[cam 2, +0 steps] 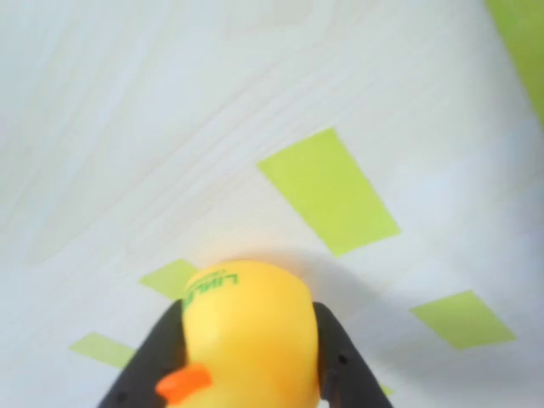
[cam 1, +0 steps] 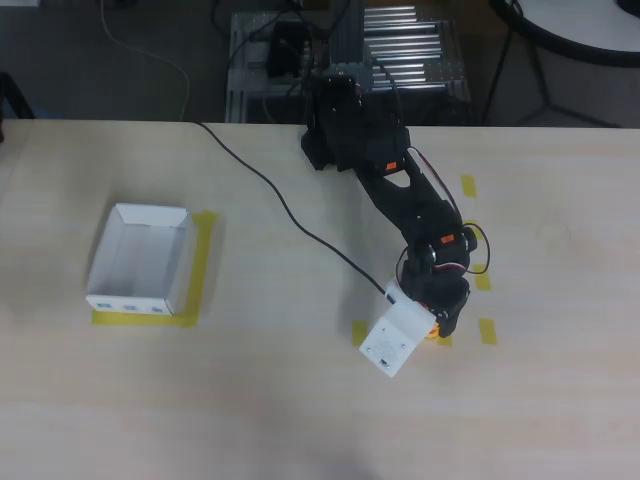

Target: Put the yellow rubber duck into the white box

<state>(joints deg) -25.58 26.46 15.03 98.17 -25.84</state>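
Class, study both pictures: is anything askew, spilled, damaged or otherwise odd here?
Nothing stands out. The white box sits upright on its tape outline, and the duck sits between the gripper's fingers among the tape marks on the table.

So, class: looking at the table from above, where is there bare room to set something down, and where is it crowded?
Bare patches: the wide stretch of table between the white box and the arm, the whole near edge, and the far right beyond the tape marks. Crowded: around the gripper, shut on the yellow rubber duck, and along the black cable.

Yellow duck (cam 2: 248, 336) clamped; white box (cam 1: 142, 258) apparently empty.
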